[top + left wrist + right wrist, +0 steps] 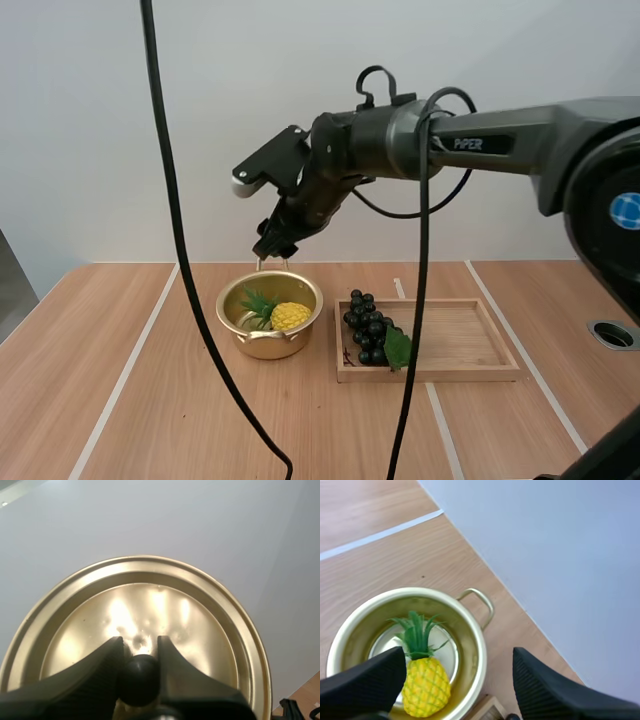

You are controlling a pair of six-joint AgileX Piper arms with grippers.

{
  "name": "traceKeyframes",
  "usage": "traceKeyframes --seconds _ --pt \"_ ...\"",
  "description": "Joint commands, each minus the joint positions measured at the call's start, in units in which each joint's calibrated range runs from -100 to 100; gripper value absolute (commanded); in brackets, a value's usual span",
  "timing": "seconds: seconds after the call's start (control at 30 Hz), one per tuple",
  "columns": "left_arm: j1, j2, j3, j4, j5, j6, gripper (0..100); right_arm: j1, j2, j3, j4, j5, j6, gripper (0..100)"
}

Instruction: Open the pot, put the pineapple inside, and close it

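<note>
Clamping the black knob between its two fingers, my left gripper holds the gold lid up off the table. The lid's dished face spreads beyond the fingertips with only plain wall behind it. How far it hangs from the pot I cannot tell from that view.

My right gripper is released, its ribbed fingers standing wide apart with nothing between them. Past them lies the open pot, and the pineapple rests on its side on the pot's floor, green crown pointing toward the far wall of the pot.

From the high view the pot sits on the wooden table, just left of the wooden tray, which carries a bunch of dark grapes at its near-left end. The right gripper hangs above the pot's far rim, clear of it.

I judge that opening and loading are done, so closing is the step in hand. Next, the right arm should draw back (it sits in the lid's way), then the left arm should carry the lid over the pot, level it, centre it on the rim and lower it before letting go of the knob. The fruit looks low enough not to foul the lid.
</note>
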Motion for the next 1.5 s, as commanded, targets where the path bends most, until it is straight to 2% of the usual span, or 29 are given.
traceKeyframes --seconds 0.0,0.07,0.33,0.53,0.73,0.87,0.9,0.93,1.0,1.03,1.47 --pt "0.11 -0.26 -0.42 -0.16 -2.94 -0.38 0 -2.42 -5.29 -0.42 -6.48 -1.54 6.83 100" --pt "0.11 -0.26 -0.42 -0.16 -3.13 -0.38 0 -5.18 -8.44 -0.42 -6.93 -1.74 8.20 100" --pt "0.11 -0.26 -0.42 -0.16 -3.13 -0.38 0 -12.42 -18.83 -0.42 -6.93 -3.60 8.33 100" --pt "0.11 -0.26 -0.42 -0.16 -3.13 -0.38 0 -17.89 -25.94 -0.42 -6.93 -5.61 12.39 100" --pt "0.11 -0.26 -0.42 -0.16 -2.93 -1.82 0 -23.60 -29.19 -0.42 -6.93 -5.61 17.39 100" --pt "0.11 -0.26 -0.42 -0.56 -1.88 -2.46 0 -25.96 -29.61 0.17 -6.55 -5.96 17.51 100" --pt "0.11 -0.26 -0.15 -0.71 -1.67 -2.46 0 -26.21 -29.61 0.47 -6.55 -5.96 17.51 92" --pt "0.11 -0.26 -0.14 -0.72 -1.28 -2.58 0 -26.44 -29.61 0.74 -6.42 -5.68 17.51 72" --pt "0.11 -0.10 -0.14 -0.72 0.68 -2.58 0 -26.50 -29.61 1.60 -6.29 -5.07 17.51 29" --pt "0.11 0.05 -0.14 -0.72 1.58 -2.58 0 -26.50 -29.61 2.24 -6.20 -5.06 17.51 0" --pt "0.11 8.84 1.23 -0.72 17.57 -6.83 0 -26.50 -29.61 11.65 -6.15 -8.02 17.72 0"
